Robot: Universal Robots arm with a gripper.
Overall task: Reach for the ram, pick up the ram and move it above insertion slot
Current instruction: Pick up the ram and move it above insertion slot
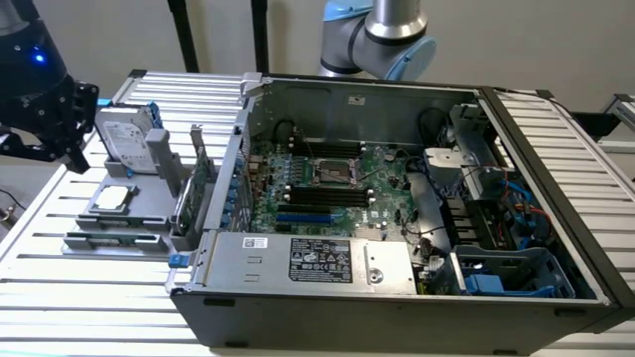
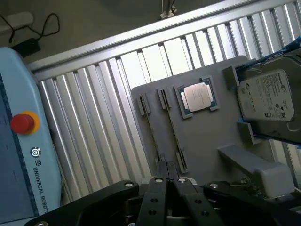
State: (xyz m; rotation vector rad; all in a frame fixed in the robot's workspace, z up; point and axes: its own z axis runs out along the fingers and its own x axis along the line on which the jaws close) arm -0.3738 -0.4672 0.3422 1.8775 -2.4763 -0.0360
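Note:
The ram (image 1: pixel 111 239) is a thin green stick standing on edge in the front holder of the grey fixture (image 1: pixel 149 195), at the exterior view's left of the open computer case (image 1: pixel 397 297). In the wrist view the ram (image 2: pixel 151 132) is an edge-on line between two grey end clips. My black gripper (image 1: pixel 71 145) hangs high above the fixture, away from the hard drive and apart from the ram. Its fingers (image 2: pixel 160 188) meet in a point and hold nothing. The black memory slots (image 1: pixel 323 195) lie on the motherboard inside the case.
The fixture also carries a silver hard drive (image 1: pixel 127 137) with blue rails, a square processor chip (image 2: pixel 197 96) and an upright green expansion card (image 1: pixel 198 186). A blue pendant with a red stop button (image 2: pixel 22 122) lies on the slatted table (image 1: pixel 89 297).

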